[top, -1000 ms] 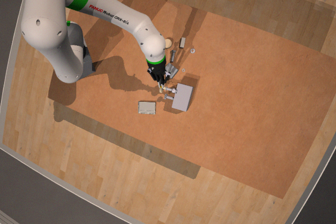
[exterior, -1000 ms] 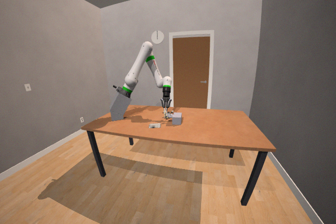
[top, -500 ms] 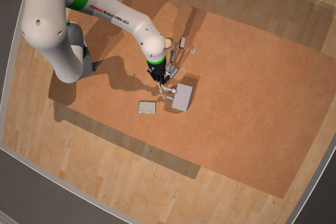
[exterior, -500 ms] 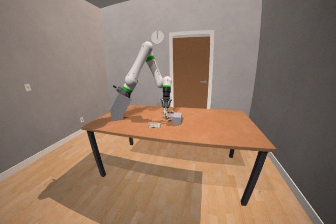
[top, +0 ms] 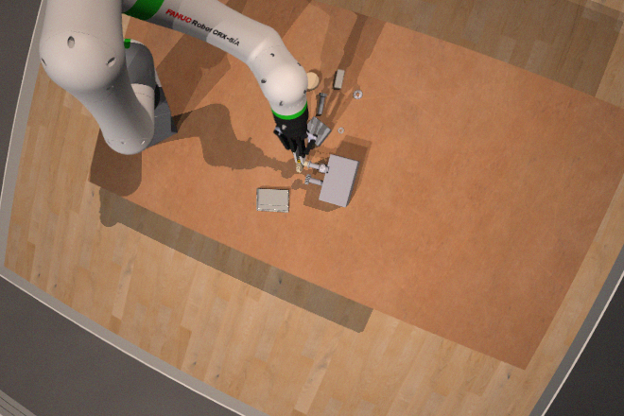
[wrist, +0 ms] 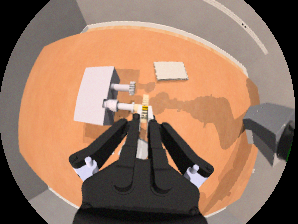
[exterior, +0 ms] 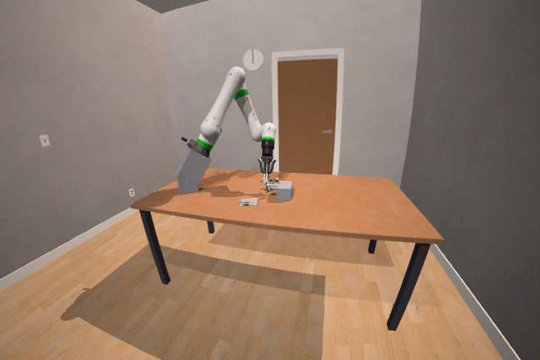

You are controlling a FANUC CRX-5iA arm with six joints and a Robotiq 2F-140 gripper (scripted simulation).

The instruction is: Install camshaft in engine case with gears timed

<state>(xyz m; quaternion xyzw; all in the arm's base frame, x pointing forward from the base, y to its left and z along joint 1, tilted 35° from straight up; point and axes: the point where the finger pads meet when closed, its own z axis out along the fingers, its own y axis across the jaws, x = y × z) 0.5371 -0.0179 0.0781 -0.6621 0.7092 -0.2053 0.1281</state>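
Camshaft (wrist: 141, 111) gear half-hidden between end effector (wrist: 143, 124) fingers

You're in a plain grey-walled room: wooden table (exterior: 343, 212), plank floor (exterior: 194, 305), brown door (exterior: 307, 116), wall clock (exterior: 253, 59)

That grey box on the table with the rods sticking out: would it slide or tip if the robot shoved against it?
Probably slide. The engine case sits low and broad, nothing visibly fastening it to the table. A push along the camshaft, held in the gripper, might scoot it backward; tipping looks less likely.
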